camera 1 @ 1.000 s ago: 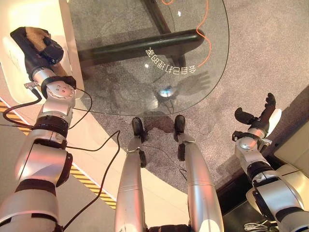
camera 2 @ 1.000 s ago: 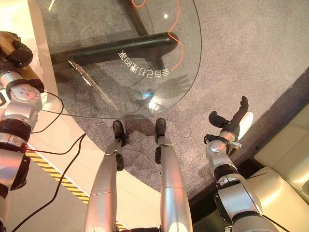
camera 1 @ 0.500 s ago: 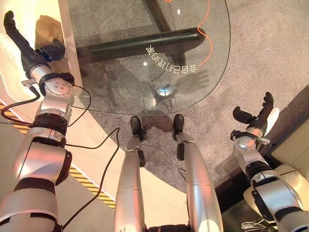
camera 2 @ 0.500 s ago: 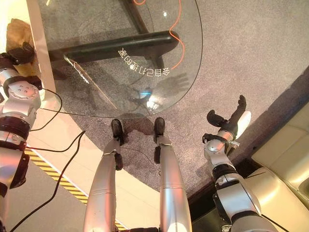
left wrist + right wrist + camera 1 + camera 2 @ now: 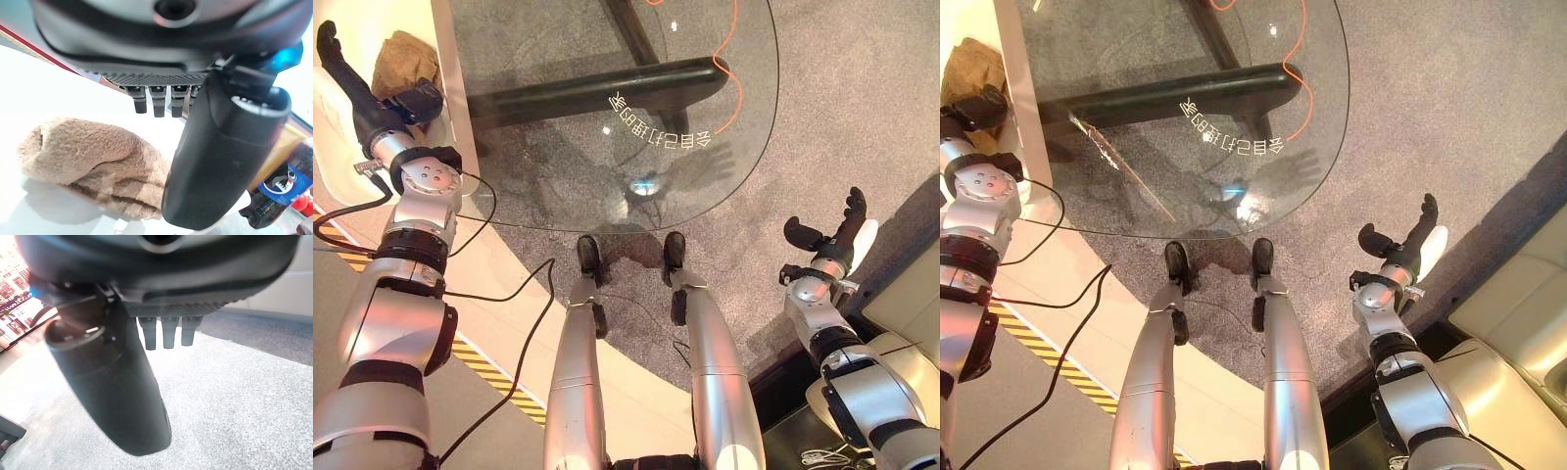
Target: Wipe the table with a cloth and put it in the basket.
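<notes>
Cloth [image 5: 93, 164] on white surface, just beside left hand [image 5: 367, 98] | fingers [image 5: 159, 100] straight, holding nothing

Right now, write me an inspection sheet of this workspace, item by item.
Surface: round glass table on a dark base, white print on it.
Job's things: brown cloth lying crumpled in the basket; basket: white, with the cloth in it.
Clutter: dark bottle past the cloth.
Hands: left hand open beside the cloth, holding nothing; right hand open over the carpet.
Cables: orange cable under the glass.
Surroundings: grey carpet, striped floor tape.
</notes>
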`<state>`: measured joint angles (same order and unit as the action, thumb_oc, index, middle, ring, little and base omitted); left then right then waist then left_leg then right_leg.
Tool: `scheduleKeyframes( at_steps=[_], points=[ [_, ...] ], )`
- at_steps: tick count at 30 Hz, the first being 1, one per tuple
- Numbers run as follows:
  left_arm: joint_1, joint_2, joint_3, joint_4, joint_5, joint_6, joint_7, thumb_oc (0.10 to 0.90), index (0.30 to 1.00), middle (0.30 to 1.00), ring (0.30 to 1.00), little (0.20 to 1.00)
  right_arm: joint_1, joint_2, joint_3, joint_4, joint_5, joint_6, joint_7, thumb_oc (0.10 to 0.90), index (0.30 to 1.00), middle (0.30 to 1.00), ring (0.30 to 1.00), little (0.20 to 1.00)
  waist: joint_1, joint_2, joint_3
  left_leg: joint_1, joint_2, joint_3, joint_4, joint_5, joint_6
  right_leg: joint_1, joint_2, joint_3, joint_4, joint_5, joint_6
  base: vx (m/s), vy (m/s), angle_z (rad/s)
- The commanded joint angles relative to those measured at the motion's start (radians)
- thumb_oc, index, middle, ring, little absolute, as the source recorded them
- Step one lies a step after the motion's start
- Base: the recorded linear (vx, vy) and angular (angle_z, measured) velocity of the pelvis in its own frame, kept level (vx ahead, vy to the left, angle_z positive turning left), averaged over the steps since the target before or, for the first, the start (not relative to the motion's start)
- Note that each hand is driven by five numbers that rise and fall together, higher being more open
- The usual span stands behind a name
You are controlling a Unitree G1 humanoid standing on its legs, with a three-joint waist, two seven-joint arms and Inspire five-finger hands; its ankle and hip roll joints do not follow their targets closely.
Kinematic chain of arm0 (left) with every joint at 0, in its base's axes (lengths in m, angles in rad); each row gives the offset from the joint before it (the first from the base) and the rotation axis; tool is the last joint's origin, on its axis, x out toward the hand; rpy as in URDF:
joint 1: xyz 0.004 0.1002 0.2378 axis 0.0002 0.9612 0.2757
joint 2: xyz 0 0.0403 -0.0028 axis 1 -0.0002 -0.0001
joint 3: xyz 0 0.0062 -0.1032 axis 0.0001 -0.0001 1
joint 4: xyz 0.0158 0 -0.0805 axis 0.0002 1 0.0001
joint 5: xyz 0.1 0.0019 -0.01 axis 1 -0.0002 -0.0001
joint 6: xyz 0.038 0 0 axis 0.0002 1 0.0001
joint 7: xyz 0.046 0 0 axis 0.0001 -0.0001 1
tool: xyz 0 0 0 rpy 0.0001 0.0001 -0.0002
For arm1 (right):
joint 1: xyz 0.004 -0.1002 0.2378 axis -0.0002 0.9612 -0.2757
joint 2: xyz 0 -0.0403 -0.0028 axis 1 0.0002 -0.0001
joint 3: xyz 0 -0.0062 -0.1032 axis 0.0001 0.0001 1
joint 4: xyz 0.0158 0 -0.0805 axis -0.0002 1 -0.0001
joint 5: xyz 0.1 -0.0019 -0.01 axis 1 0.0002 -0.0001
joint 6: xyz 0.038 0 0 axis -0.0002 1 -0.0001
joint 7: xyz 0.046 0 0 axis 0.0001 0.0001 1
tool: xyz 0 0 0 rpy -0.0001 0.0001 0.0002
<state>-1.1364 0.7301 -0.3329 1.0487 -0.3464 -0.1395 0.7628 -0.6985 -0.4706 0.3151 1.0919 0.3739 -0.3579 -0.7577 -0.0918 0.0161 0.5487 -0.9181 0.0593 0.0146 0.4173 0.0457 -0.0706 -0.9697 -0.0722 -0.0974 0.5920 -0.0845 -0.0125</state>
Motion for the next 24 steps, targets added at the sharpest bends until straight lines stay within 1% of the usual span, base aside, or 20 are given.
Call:
scheduleKeyframes(
  at_steps=[1,4,5,6,7,9,10,11,13,14,15,16,18,19,20,22,24],
  points=[
    [0.002,0.107,0.099,-0.043,-0.037,-0.137,0.083,0.8,0.9,0.9,0.9,0.9,0.056,-0.008,-0.056,0.014,0.028,-0.003,0.037,0.8,0.9,0.9,0.9,0.9,0.021,0.004,-0.029,0.11,-0.06,0.053,0.021,-0.107,0.033,0.113,0.061,-0.001,-0.095,-0.01,0.033,0.0,0.0,0.0],
    [0.084,0.095,0.156,-0.084,-0.057,-0.197,0.048,0.8,0.9,0.9,0.9,0.9,0.085,-0.002,-0.063,0.053,0.044,0.034,0.125,0.8,0.9,0.9,0.9,0.9,0.033,0.008,-0.029,0.199,-0.062,0.056,-0.043,-0.083,0.026,0.197,0.051,-0.007,-0.146,0.001,0.043,-0.01,-0.019,-0.02],
    [0.097,0.095,0.166,-0.093,-0.067,-0.202,0.037,0.8,0.9,0.9,0.9,0.9,0.089,-0.001,-0.069,0.067,0.045,0.037,0.138,0.8,0.9,0.9,0.9,0.9,0.036,0.009,-0.029,0.22,-0.062,0.057,-0.056,-0.077,0.023,0.219,0.05,-0.009,-0.156,0.002,0.046,-0.01,-0.034,-0.03],
    [0.129,0.096,0.186,-0.103,-0.092,-0.226,0.019,0.8,0.9,0.9,0.9,0.9,0.109,0.002,-0.075,0.083,0.057,0.04,0.171,0.8,0.9,0.9,0.9,0.9,0.041,0.008,-0.029,0.268,-0.066,0.055,-0.089,-0.067,0.019,0.27,0.047,-0.013,-0.179,0.006,0.05,-0.01,-0.03,0.0],
    [0.154,0.098,0.205,-0.114,-0.106,-0.233,-0.003,0.8,0.9,0.9,0.9,0.9,0.125,0.002,-0.087,0.09,0.054,0.046,0.193,0.8,0.9,0.9,0.9,0.9,0.044,0.007,-0.029,0.299,-0.068,0.054,-0.108,-0.062,0.016,0.305,0.044,-0.017,-0.195,0.007,0.054,0.0,-0.033,0.01],
    [0.212,0.094,0.241,-0.136,-0.135,-0.255,-0.038,0.8,0.9,0.9,0.9,0.9,0.159,0.001,-0.103,0.103,0.068,0.058,0.24,0.8,0.9,0.9,0.9,0.9,0.053,0.007,-0.047,0.349,-0.071,0.054,-0.146,-0.052,0.012,0.359,0.036,-0.025,-0.228,0.011,0.062,0.04,-0.038,0.0],
    [0.288,0.084,0.277,-0.15,-0.139,-0.264,-0.092,0.8,0.9,0.9,0.9,0.9,0.198,0.001,-0.124,0.115,0.064,0.08,0.287,0.8,0.9,0.9,0.9,0.9,0.065,0.008,-0.084,0.401,-0.074,0.047,-0.184,-0.047,0.009,0.41,0.027,-0.029,-0.261,0.013,0.069,0.1,-0.038,-0.04],
    [0.326,0.077,0.291,-0.159,-0.139,-0.264,-0.119,0.8,0.9,0.9,0.9,0.9,0.218,0.001,-0.132,0.122,0.066,0.089,0.312,0.8,0.9,0.9,0.9,0.9,0.072,0.01,-0.103,0.431,-0.075,0.044,-0.209,-0.042,0.008,0.442,0.02,-0.034,-0.283,0.015,0.072,0.1,-0.029,-0.05],
    [0.407,0.053,0.319,-0.173,-0.162,-0.265,-0.174,0.8,0.9,0.9,0.9,0.9,0.258,0.002,-0.15,0.135,0.06,0.106,0.362,0.8,0.9,0.9,0.9,0.9,0.081,0.013,-0.137,0.483,-0.077,0.037,-0.252,-0.034,0.006,0.496,0.013,-0.035,-0.32,0.021,0.079,0.07,-0.007,-0.01],
    [0.419,0.049,0.323,-0.175,-0.176,-0.265,-0.189,0.8,0.9,0.9,0.9,0.9,0.263,0.002,-0.152,0.136,0.057,0.106,0.369,0.8,0.9,0.9,0.9,0.9,0.083,0.014,-0.143,0.487,-0.076,0.036,-0.26,-0.027,0.005,0.5,0.013,-0.035,-0.33,0.029,0.08,0.06,-0.015,0.02],
    [0.479,0.024,0.341,-0.183,-0.179,-0.253,-0.256,0.8,0.9,0.9,0.9,0.9,0.289,0.002,-0.166,0.143,0.045,0.113,0.39,0.8,0.9,0.9,0.9,0.9,0.091,0.015,-0.166,0.523,-0.077,0.035,-0.29,-0.025,0.004,0.538,0.005,-0.04,-0.354,0.031,0.085,0.05,-0.019,0.01],
    [0.517,0.006,0.343,-0.192,-0.178,-0.251,-0.278,0.8,0.9,0.9,0.9,0.9,0.309,0.003,-0.174,0.148,0.04,0.115,0.402,0.8,0.9,0.9,0.9,0.9,0.095,0.015,-0.184,0.551,-0.079,0.031,-0.314,-0.021,0.004,0.569,0.0,-0.04,-0.375,0.036,0.091,0.13,-0.025,0.02],
    [0.648,-0.052,0.366,-0.209,-0.178,-0.26,-0.367,0.8,0.9,0.9,0.9,0.9,0.376,0.008,-0.204,0.157,0.007,0.125,0.437,0.8,0.9,0.9,0.9,0.9,0.11,0.016,-0.234,0.623,-0.082,0.028,-0.366,-0.02,0.008,0.645,-0.015,-0.05,-0.423,0.045,0.102,0.14,-0.011,0.08],
    [0.678,-0.064,0.372,-0.209,-0.182,-0.261,-0.389,0.8,0.9,0.9,0.9,0.9,0.393,0.01,-0.213,0.161,0.002,0.127,0.444,0.8,0.9,0.9,0.9,0.9,0.114,0.015,-0.249,0.642,-0.083,0.029,-0.379,-0.02,0.009,0.668,-0.016,-0.054,-0.437,0.047,0.104,0.14,-0.015,0.08],
    [0.73,-0.089,0.381,-0.202,-0.185,-0.256,-0.425,0.8,0.9,0.9,0.9,0.9,0.423,0.015,-0.225,0.166,-0.02,0.129,0.465,0.8,0.9,0.9,0.9,0.9,0.117,0.014,-0.269,0.685,-0.083,0.026,-0.403,-0.023,0.01,0.718,-0.019,-0.061,-0.461,0.044,0.107,0.13,-0.016,0.07],
    [0.798,-0.122,0.389,-0.181,-0.2,-0.245,-0.474,0.8,0.9,0.9,0.9,0.9,0.458,0.021,-0.235,0.175,-0.053,0.156,0.501,0.8,0.9,0.9,0.9,0.9,0.124,0.012,-0.309,0.73,-0.082,0.024,-0.433,-0.019,0.011,0.773,-0.019,-0.068,-0.5,0.053,0.111,0.14,-0.012,0.15],
    [0.865,-0.169,0.397,-0.141,-0.199,-0.232,-0.514,0.8,0.9,0.9,0.9,0.9,0.499,0.032,-0.236,0.19,-0.12,0.18,0.533,0.8,0.9,0.9,0.9,0.9,0.129,0.011,-0.349,0.78,-0.081,0.016,-0.458,-0.018,0.012,0.829,-0.02,-0.078,-0.527,0.056,0.113,0.18,-0.013,0.17]
  ],
)
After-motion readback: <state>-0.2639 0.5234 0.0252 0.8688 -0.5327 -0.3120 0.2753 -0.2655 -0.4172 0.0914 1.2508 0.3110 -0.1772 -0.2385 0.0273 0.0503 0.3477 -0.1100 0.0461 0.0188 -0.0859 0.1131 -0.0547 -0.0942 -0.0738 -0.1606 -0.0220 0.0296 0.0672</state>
